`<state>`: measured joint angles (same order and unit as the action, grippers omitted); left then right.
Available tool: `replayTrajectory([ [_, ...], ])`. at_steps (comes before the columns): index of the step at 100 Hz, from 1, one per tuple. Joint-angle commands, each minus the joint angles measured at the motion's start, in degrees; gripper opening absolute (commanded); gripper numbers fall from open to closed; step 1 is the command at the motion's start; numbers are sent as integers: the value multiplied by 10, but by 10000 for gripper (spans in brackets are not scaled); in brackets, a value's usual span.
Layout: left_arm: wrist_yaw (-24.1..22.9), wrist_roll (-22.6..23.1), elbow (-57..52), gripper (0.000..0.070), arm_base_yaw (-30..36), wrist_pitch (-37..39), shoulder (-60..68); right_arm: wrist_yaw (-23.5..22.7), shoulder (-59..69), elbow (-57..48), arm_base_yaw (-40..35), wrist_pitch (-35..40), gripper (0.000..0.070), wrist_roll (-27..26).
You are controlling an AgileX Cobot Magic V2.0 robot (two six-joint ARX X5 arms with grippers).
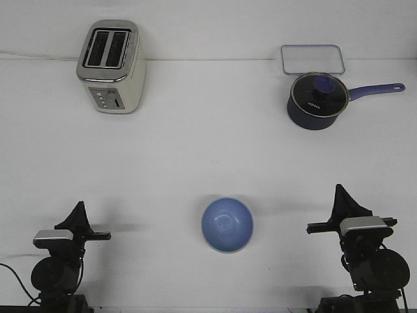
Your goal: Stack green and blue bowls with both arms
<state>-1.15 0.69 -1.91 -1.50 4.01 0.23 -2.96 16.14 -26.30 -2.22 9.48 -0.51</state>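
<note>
The periwinkle blue bowl (227, 224) sits upright on the white table near the front edge, midway between the two arms. A thin pale edge shows along its lower left rim; I cannot tell whether that is the mint green bowl beneath it, and no green bowl shows anywhere else. My left gripper (79, 206) is low at the front left, well left of the bowl, its fingers together in a point and holding nothing. My right gripper (339, 190) is at the front right, well right of the bowl, also pointed shut and holding nothing.
A cream two-slot toaster (111, 66) stands at the back left. A dark navy saucepan (315, 101) with a glass lid and a handle pointing right stands at the back right. A clear rectangular lid (312, 59) lies behind it.
</note>
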Motion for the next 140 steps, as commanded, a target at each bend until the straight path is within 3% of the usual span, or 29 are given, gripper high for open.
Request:
replayTrajectory([
  [1, 3, -4, 11, 14, -1, 4, -1, 0, -1, -4, -1, -8, 0, -9],
  [81, 3, -15, 11, 14, 0, 5, 0, 1, -1, -3, -1, -9, 0, -7],
  [98, 3, -15, 11, 14, 0, 5, 0, 45, -17, 32, 13, -33, 0, 66],
  [111, 3, -15, 11, 14, 0, 5, 0, 43, -66, 128, 19, -95, 0, 108],
  [140, 3, -15, 11, 14, 0, 4, 0, 40, -161, 256, 19, -103, 0, 154],
])
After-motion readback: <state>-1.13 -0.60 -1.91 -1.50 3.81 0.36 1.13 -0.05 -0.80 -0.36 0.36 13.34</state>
